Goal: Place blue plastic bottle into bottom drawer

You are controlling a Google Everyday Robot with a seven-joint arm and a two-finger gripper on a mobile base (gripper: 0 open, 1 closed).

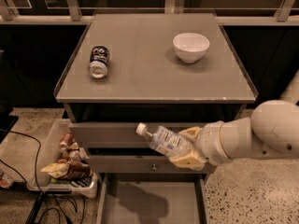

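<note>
My gripper (187,148) reaches in from the right on a white arm and is shut on the blue plastic bottle (163,141). The bottle is clear with a white cap and a pale label. It lies tilted, cap pointing up and left, in front of the upper drawer fronts. The bottom drawer (152,202) is pulled open below it, a grey tray with a bare floor. The bottle's shadow falls on that floor. The bottle hangs above the drawer, apart from it.
On the grey cabinet top (154,78) a dark drink can (98,62) lies on its side at the left and a white bowl (190,46) stands at the right. A white bin of snack packets (65,164) sits on the floor left of the drawers, beside cables.
</note>
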